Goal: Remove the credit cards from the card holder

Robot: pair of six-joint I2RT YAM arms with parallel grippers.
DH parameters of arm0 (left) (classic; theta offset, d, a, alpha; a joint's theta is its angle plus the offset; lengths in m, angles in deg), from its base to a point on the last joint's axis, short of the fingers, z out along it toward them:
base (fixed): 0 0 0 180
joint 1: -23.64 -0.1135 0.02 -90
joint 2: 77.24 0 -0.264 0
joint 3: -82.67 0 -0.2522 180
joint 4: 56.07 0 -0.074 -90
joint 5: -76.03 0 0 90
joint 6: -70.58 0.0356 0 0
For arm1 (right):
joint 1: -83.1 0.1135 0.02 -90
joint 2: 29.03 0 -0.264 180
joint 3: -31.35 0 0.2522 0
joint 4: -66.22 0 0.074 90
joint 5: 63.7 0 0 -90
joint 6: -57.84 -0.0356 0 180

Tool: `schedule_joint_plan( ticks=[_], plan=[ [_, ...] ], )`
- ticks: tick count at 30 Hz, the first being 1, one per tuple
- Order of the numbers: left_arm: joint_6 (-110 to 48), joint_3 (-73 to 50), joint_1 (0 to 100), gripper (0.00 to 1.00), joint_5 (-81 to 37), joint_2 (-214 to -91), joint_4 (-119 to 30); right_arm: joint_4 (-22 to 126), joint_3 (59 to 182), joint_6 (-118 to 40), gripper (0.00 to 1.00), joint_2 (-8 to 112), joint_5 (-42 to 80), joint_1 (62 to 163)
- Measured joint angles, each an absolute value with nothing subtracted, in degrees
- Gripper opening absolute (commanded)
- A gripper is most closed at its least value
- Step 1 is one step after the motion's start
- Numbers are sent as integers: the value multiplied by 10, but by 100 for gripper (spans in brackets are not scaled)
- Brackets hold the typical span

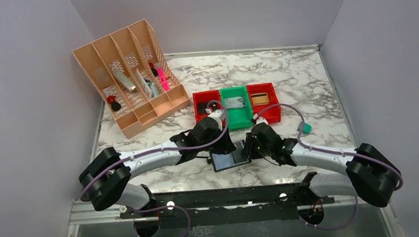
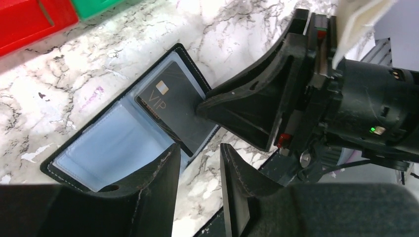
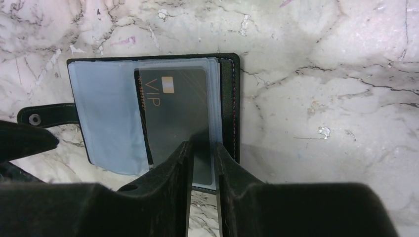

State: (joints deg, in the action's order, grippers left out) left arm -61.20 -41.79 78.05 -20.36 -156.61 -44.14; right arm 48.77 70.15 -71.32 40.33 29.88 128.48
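- On the marble table (image 1: 281, 75), between the two arms, the card holder (image 3: 228, 98) is laid open and flat. Its grey-blue clear sleeves are turned upward and its snap tab (image 3: 44, 117) is stretched out to one side.
- One black VIP credit card (image 3: 173, 113) is seen tucked under the sleeve of one panel. Whether other cards are stacked beneath it cannot be told.
- The card's near edge is hidden behind the right gripper (image 3: 201, 148). Its jaws are drawn to a narrow slit, with a strip of card and sleeve showing between them; whether anything is actually pinched cannot be told.
- The left gripper (image 2: 200, 147) is held parted over the holder's near edge. One finger covers part of the other panel, and only marble and the holder's corner show in the gap.
- From the top camera the holder's far part is covered by both grippers.
- Farther back, a red bin (image 1: 196, 105), a green bin (image 1: 237, 117) and a second red bin (image 1: 275, 101) are lined up side by side. A silver card is in the green bin and a gold card is in the second red bin.
- A peach desk organiser (image 1: 146, 112) is set at the back left. The small items in its slots are hard to identify, apart from a pink one.
- A small teal block (image 1: 307, 128) is placed well to the right of the holder.
- The table is enclosed by plain grey walls (image 1: 217, 13), and a black rail (image 1: 217, 197) is fixed along the near edge.
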Motion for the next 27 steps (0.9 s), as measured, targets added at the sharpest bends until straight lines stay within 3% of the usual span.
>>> schedule_joint_plan(
  ticks=[11, 16, 27],
  plan=[
    [-623, -418, 785, 29, -197, -1648, -473, 535, 692, -737, 24, 420, 300, 1285],
    [-632, -420, 793, 36, -178, -1661, -474, 548, 679, -761, 24, 413, 300, 1284],
    [-706, -475, 805, 35, -150, -1676, -558, 560, 677, -784, 24, 426, 292, 1282]
  ],
)
